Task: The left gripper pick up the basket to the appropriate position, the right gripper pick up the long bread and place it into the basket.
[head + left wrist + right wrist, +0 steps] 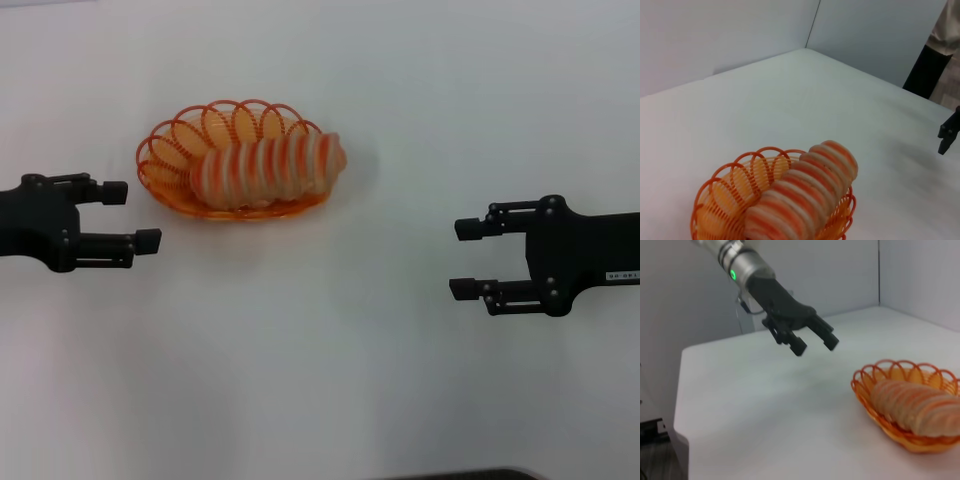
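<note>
The orange wire basket rests on the white table at the back left. Inside it lies the long bread, tan with orange-red stripes, filling most of its length. My left gripper hovers open just left of the basket, fingers pointing toward it and holding nothing. My right gripper stands open far to the right, well away from the basket, with nothing between its fingers.
The white table stretches in front of the basket and between the two arms. White walls enclose the back. A person's dark leg stands beyond the table's far edge in the left wrist view.
</note>
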You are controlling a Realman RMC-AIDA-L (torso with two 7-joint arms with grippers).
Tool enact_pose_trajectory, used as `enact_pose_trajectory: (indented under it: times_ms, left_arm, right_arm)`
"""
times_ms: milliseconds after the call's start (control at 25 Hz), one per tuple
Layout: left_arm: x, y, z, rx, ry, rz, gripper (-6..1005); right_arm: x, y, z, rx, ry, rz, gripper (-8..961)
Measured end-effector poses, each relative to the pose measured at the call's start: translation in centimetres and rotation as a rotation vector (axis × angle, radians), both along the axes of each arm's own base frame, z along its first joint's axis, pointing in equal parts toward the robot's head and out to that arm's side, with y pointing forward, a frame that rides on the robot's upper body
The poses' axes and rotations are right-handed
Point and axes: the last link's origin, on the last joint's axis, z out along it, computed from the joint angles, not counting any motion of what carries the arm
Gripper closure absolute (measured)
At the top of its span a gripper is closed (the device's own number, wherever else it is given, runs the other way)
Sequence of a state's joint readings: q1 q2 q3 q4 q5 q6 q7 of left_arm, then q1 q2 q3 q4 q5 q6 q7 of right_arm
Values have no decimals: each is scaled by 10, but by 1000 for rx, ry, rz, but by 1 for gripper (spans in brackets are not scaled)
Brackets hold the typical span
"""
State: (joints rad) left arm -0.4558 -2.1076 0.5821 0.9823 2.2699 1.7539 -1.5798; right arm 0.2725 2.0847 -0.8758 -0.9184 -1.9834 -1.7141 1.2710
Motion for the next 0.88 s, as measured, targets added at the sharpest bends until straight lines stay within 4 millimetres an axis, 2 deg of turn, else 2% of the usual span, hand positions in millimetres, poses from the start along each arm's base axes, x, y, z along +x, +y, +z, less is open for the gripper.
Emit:
enact_pose_trajectory:
  times_ms: [880]
  left_arm:
    - [-2, -1, -4, -16, 5, 8, 145]
  right_arm:
    - [2, 11, 3, 52, -19, -26, 263]
